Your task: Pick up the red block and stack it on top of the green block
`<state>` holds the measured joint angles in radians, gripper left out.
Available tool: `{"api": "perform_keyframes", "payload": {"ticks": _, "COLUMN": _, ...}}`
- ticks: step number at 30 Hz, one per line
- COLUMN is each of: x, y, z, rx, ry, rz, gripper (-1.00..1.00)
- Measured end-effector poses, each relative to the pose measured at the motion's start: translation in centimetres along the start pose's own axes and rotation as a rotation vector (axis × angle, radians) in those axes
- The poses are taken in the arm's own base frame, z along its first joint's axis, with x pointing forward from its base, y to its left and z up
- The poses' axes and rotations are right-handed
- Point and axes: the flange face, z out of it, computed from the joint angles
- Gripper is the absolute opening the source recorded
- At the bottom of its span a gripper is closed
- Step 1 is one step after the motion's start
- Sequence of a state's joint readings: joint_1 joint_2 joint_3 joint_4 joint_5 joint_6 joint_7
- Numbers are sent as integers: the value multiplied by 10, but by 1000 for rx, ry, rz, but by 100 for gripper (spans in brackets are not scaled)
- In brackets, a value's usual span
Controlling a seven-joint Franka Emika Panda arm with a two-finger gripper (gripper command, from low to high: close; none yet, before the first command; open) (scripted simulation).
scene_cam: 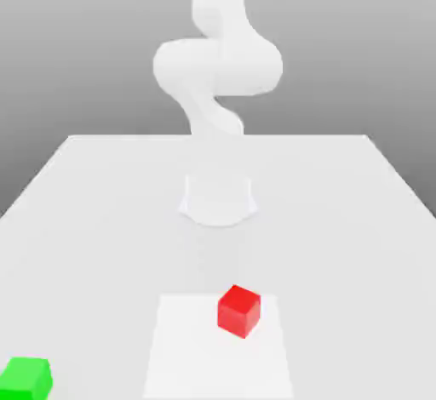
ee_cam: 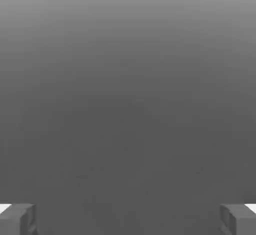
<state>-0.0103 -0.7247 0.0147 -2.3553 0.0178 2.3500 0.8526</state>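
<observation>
Red block (scene_cam: 238,310) on table (scene_cam: 358,220); green block (scene_cam: 25,378) toward exterior view's left.

green block (scene_cam: 25,379) cut by frame edge, arm (scene_cam: 218,58) top cropped

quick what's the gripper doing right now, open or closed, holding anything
Gripper: open, fingertips wide apart, nothing between them.

Plain colours, no patterns
My arm (scene_cam: 217,66) is white, the worktop (scene_cam: 341,211) pale grey; red block (scene_cam: 238,310) bright red, green block (scene_cam: 25,378) bright green, my fingertips (ee_cam: 239,219) grey.
</observation>
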Motion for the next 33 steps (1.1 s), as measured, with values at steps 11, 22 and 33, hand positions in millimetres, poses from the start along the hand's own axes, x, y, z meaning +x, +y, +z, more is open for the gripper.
{"api": "perform_keyframes", "payload": {"ticks": 11, "x": -106, "y": 93, "z": 243, "rx": -346, "ry": -234, "rz": 292, "gripper": 0}}
{"api": "perform_keyframes", "payload": {"ticks": 22, "x": -233, "y": 227, "z": 357, "rx": -652, "ry": -318, "rz": 482, "gripper": 0}}
{"api": "perform_keyframes", "payload": {"ticks": 33, "x": -248, "y": 245, "z": 381, "rx": -652, "ry": -319, "rz": 482, "gripper": -100}}
